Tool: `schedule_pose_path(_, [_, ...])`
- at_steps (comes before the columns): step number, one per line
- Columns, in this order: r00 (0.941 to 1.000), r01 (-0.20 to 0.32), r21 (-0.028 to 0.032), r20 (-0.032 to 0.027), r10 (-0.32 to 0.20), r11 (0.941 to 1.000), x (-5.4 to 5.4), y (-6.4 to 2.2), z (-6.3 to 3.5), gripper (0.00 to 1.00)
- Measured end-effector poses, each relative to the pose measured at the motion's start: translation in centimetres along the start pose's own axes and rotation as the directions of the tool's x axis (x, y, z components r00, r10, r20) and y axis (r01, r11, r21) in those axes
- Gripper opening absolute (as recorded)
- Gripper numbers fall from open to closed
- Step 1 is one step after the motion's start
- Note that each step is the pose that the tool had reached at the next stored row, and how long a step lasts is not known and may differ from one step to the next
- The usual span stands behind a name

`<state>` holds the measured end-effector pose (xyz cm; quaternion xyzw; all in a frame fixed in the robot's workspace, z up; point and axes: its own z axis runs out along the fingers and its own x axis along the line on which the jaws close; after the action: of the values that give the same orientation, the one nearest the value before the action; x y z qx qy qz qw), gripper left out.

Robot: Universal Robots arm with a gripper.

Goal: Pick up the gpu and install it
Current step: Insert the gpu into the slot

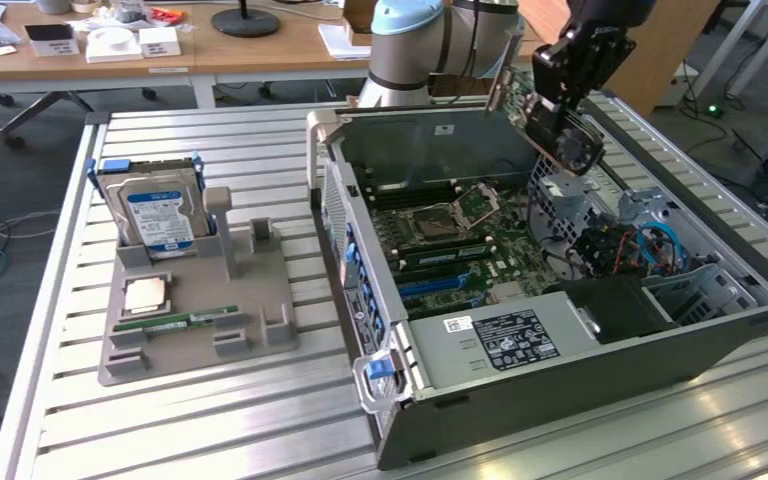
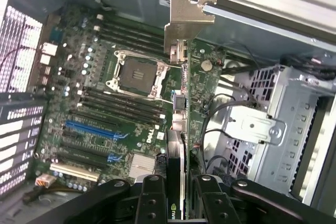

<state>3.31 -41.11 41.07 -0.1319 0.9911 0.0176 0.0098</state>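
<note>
My gripper [image 1: 560, 108] is shut on the gpu [image 1: 554, 135] and holds it in the air over the far right part of the open computer case [image 1: 544, 390]. The card hangs tilted, green board and dark face showing. In the wrist view the gpu [image 2: 187, 22] appears edge-on, its silver end bracket farthest from the gripper [image 2: 180, 203], and the black fingers [image 2: 152, 200] clamp its near end. Below it lies the green motherboard [image 2: 105, 124] with blue expansion slots [image 2: 92, 129] and the CPU socket [image 2: 137, 74].
A grey fixture tray [image 1: 197, 330] at the exterior view's left carries a silver hard drive [image 1: 157, 210] with a blue label, a CPU chip [image 1: 144, 292] and a RAM stick [image 1: 177, 322]. Inside the case are a metal drive cage [image 2: 268, 129], loose cables [image 1: 624, 250] and the power supply [image 1: 518, 340].
</note>
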Motion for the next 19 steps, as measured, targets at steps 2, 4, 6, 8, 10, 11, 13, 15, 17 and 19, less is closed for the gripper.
schedule_pose_path(2, [0.9994,0.036,-0.0009,-0.0011,-0.036,0.9994,0.00,0.00,0.01,0.26])
schedule_pose_path(4, [0.9974,0.072,-0.0019,-0.0022,-0.072,0.9974,0.00,0.00,0.02,0.26])
schedule_pose_path(6, [0.9942,0.108,-0.0028,-0.0033,-0.108,0.9942,0.00,0.00,0.03,0.26])
schedule_pose_path(8, [0.9897,0.143,-0.0038,-0.0043,-0.143,0.9897,0.00,0.00,0.04,0.26])
schedule_pose_path(10, [0.9837,0.180,-0.0049,-0.0053,-0.180,0.9837,0.00,0.00,0.04,0.26])
schedule_pose_path(11, [0.9802,0.198,-0.0054,-0.0059,-0.198,0.9802,0.00,0.00,0.05,0.26])
schedule_pose_path(13, [0.9726,0.233,-0.0064,-0.0068,-0.233,0.9726,0.00,0.00,0.06,0.26])
schedule_pose_path(15, [0.9636,0.267,-0.0076,-0.0077,-0.267,0.9636,0.00,0.00,0.07,0.26])
schedule_pose_path(17, [0.9529,0.303,-0.0088,-0.0086,-0.303,0.9529,0.00,0.00,0.07,0.26])
schedule_pose_path(19, [0.9413,0.337,-0.0100,-0.0095,-0.337,0.9414,0.00,0.00,0.08,0.26])
